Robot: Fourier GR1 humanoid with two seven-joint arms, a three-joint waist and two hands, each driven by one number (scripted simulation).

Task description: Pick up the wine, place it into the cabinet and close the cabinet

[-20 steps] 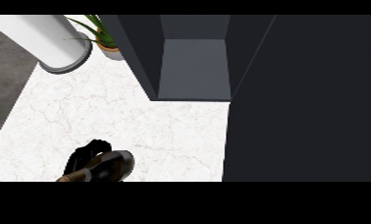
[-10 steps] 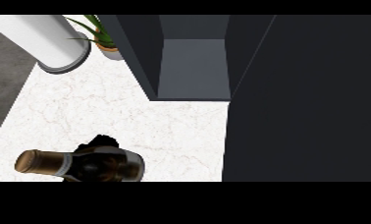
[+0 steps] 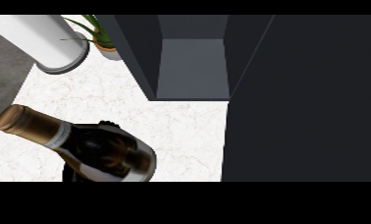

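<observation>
Wine [image 3: 80,147] is hanging at 7 o'clock: dark glass, pale label, gold-foil neck pointing toward 10 o'clock. Left hand [image 3: 109,124] is mostly hiding behind, fingers probably curling round it, hard to see.

Marble counter [image 3: 94,100] bears cabinet [image 3: 192,73] (open), potted plant [image 3: 103,41].

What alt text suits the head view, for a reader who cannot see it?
A wine bottle, neck pointing up-left, crosses the lower left, held by the left hand mostly hidden beneath it. An open dark cabinet stands beyond on the white counter.
</observation>
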